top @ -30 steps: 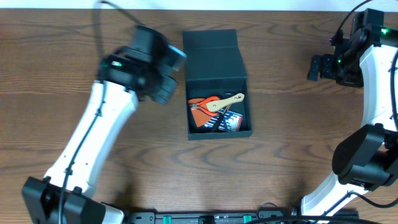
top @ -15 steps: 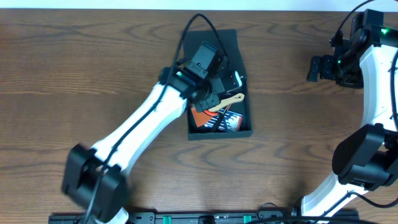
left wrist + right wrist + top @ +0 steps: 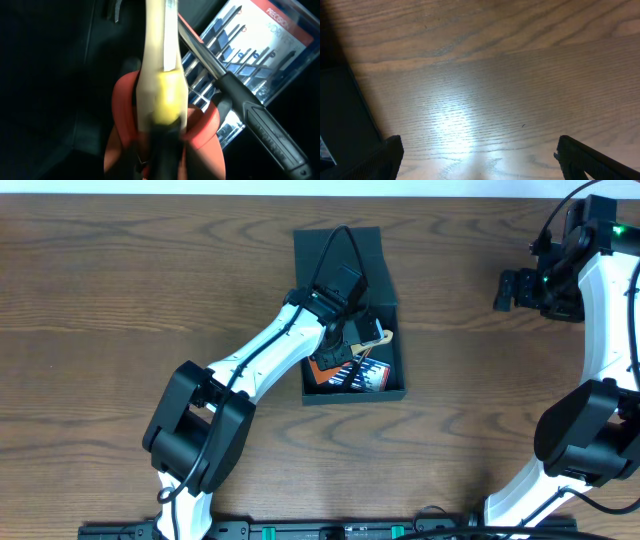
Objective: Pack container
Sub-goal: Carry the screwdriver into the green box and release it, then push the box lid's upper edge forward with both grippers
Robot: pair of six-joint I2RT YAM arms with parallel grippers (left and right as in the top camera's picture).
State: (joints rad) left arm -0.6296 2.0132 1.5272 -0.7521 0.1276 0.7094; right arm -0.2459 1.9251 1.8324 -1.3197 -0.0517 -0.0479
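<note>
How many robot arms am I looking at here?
2. The left arm reaches into the open container; the right arm stands at the far right, well away from it.

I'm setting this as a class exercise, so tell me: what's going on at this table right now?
The left gripper is down inside the open container, right above a wooden-handled tool lying on red-orange handles, beside a precision screwdriver set. Whether it holds anything is unclear. The right gripper sits open over the table.

Container [image 3: 308, 250] dark teal; tool grips [image 3: 125, 100] orange-red; table [image 3: 100, 300] brown woodgrain.
</note>
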